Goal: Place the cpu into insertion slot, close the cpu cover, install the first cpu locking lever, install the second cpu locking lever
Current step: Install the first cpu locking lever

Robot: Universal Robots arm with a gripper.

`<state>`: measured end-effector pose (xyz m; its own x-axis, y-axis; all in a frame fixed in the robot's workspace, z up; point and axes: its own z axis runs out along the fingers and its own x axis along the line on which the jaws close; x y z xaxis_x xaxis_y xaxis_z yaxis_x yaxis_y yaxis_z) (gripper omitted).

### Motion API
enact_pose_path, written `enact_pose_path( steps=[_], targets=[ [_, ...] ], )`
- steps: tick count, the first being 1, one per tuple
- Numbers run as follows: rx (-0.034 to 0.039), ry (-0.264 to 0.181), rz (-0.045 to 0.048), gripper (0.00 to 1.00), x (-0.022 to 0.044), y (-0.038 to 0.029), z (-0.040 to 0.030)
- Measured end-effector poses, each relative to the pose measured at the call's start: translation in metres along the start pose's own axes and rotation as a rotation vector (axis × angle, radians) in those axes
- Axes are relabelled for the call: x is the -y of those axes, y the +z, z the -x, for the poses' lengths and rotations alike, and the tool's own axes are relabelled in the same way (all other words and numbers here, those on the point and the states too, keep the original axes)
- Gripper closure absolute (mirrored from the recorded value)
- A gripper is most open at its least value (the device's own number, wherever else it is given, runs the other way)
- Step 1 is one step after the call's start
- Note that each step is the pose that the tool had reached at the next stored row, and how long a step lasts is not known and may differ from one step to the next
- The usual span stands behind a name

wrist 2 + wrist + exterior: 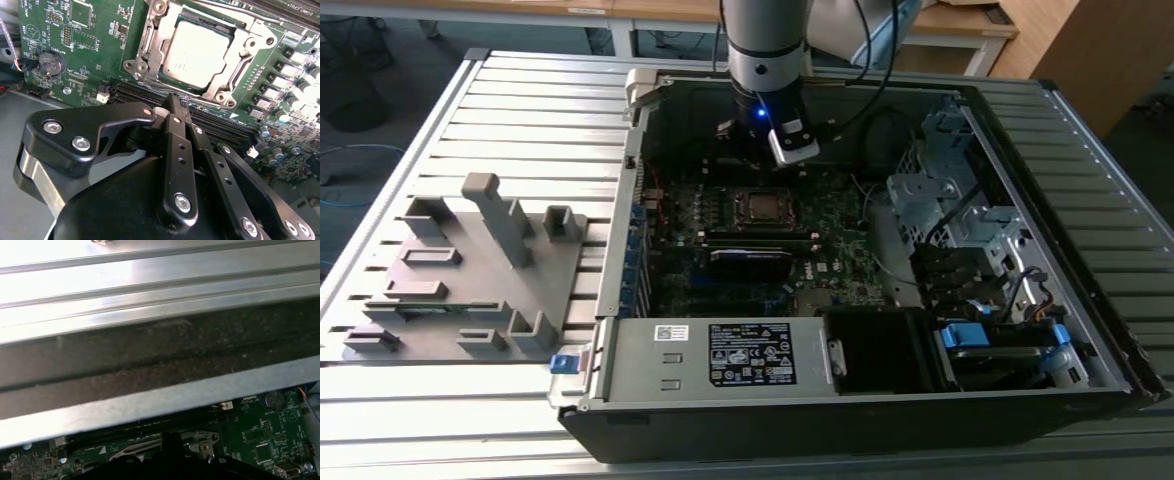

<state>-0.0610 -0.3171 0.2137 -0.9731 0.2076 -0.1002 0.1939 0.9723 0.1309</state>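
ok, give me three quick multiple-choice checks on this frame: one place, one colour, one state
1. Where is the cpu?
A. on the grey fixture beside the case
B. in the insertion slot
C. between the gripper's fingers

2. What colour is the motherboard?
A. green
B. red
C. white

3. How is the gripper?
A. wide open
B. shut on the cpu
C. shut, holding nothing

Key:
1 B: the second wrist view shows its silver top sitting inside the socket frame.
2 A: the board around the socket is green in both wrist views.
3 C: its black fingers meet at the tip beside the socket, with the cpu lying apart from them.
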Motion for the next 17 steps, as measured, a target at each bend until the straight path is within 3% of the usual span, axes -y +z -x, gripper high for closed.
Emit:
enact_pose_path(
  steps=[8, 17],
  targets=[
    [-0.0083, 0.001, -0.002, 0.9, -0.0011, 0.0007, 0.0057],
    [-0.009, 0.001, -0.0022, 0.9, 0.0019, 0.0004, 0.0067]
  ],
)
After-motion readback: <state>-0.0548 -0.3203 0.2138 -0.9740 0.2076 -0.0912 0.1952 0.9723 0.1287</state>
